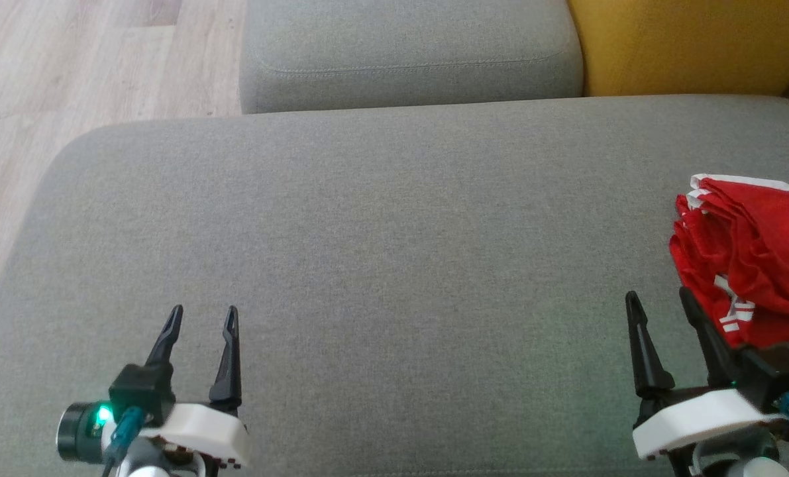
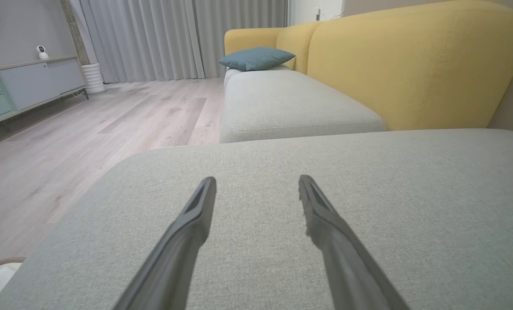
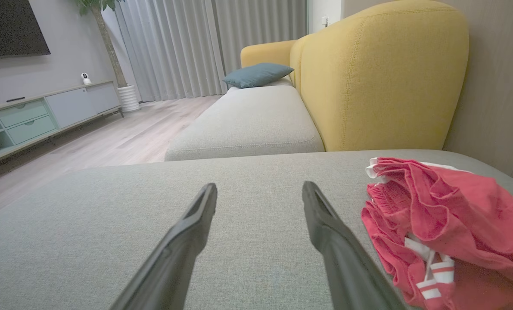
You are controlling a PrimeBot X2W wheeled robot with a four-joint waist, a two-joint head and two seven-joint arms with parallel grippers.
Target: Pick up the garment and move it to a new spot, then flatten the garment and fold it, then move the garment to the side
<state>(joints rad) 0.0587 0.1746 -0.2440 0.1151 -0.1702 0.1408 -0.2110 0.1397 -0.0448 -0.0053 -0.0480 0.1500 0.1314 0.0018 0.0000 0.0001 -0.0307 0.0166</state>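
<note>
Plainly, you had the red garment (image 1: 758, 252) lying in a loose, layered heap at the right edge of the grey seat cushion (image 1: 381, 232), its white-striped trim showing and its cloth wrinkled rather than squared off. Your left gripper (image 1: 205, 310) hovered over the near left part of the cushion, fingers spread with nothing between them. Your right gripper (image 1: 658, 293) hung by the near right edge, fingers likewise spread and empty, the outer one just beside the heap; whether it touched the cloth, I could not tell. By my reading that layout fitted two stages: a bundle waiting at the edge to be lifted and carried to a fresh spot, or a roughly folded one already set aside. The pictures did not settle which. Beyond the far edge sat a second seat cushion (image 1: 407, 53), and the yellow backrest (image 1: 685, 40) rose at the far right corner, close behind the garment. A blue pillow (image 3: 258, 74) lay well apart, and wooden floor (image 1: 89, 66) ran past the left edge. Nothing stood between either gripper and the garment.
</note>
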